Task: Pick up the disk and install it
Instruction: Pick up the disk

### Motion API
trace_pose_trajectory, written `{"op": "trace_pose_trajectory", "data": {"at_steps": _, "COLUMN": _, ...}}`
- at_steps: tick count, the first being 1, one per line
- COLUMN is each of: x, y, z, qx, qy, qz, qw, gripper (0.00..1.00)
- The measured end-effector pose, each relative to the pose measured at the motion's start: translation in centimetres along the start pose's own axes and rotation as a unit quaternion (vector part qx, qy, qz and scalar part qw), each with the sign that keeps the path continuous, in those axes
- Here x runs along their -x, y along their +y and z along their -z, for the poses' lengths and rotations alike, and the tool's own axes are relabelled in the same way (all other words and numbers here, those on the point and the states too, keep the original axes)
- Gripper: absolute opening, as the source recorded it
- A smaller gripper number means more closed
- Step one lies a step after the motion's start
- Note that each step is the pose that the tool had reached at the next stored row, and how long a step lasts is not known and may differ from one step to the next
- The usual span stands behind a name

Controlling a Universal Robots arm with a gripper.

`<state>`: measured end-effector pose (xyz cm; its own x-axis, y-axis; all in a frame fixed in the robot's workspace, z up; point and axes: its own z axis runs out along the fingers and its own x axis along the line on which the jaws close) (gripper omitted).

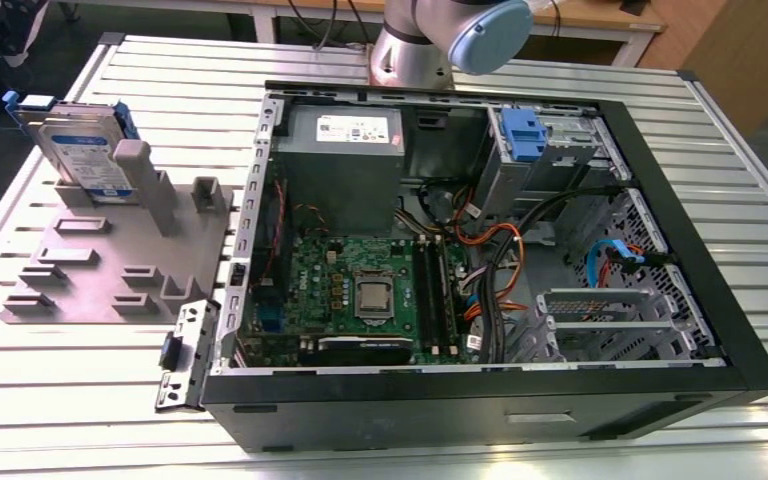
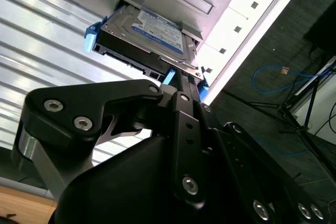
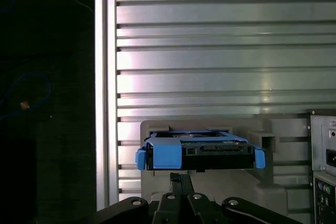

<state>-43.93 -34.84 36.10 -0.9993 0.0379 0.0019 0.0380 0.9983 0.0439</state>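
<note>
Your disk (image 1: 80,150) stands on edge in the grey holder (image 1: 97,270) on the slatted table (image 1: 64,400), just beside the open computer case (image 1: 724,330). A grey post (image 1: 132,165) of the holder rises against its face. Inside the case, cables (image 1: 511,245) crowd below the blue latch (image 1: 524,135). In the first wrist view the gripper (image 3: 181,178) has its fingers narrow, close together, holding nothing.

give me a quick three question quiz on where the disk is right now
1. True or false: the disk is outside the computer case, on the exterior view's left of it.
2. In the grey holder the disk: A) stands on edge B) lies flat C) hangs from a hook.
3. Fill in: the disk's carrier frame is ___.
Key: 1 true; 2 A; 3 blue.
</note>
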Motion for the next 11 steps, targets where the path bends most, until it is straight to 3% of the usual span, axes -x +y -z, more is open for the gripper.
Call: {"op": "trace_pose_trajectory", "data": {"at_steps": 11, "x": 0.00, "y": 0.00, "z": 0.00, "qx": 0.0000, "qy": 0.0002, "qz": 0.004, "qw": 0.99999, "gripper": 0.11}}
